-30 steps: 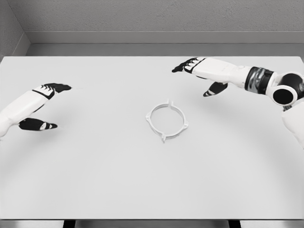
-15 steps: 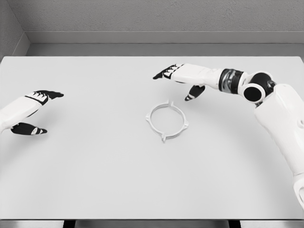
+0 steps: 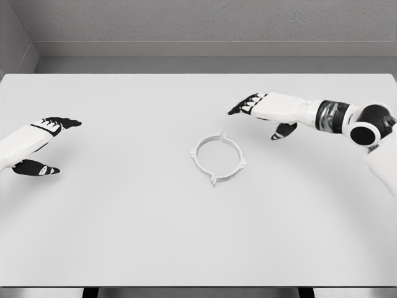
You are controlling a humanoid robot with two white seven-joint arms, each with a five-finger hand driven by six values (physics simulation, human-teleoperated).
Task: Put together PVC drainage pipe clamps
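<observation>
Near the middle of the tabletop, the white PVC pipe clamp ring is lying flat, with small tabs projecting from its rim. It is sitting apart from both of my hands.

My right robot hand is hovering beyond and to the right of the ring, fingers extended and loosely spread, thumb hanging below the palm, holding nothing. My left robot hand is waiting well apart at the left edge of the view, likewise open and empty.

Risks, as I am judging them:
- The ring is thin and lying flush on the surface, so fingertips are likely to be sliding over the rim rather than getting under it.
- A sideways approach is liable to be pushing the ring across the smooth surface instead of capturing it.
- Pinching across the hoop could be flexing it or springing it out of the grip.
- No mating clamp part is showing anywhere.

The surface is plain, white and matte. Grey walls are enclosing it at the back and left.
</observation>
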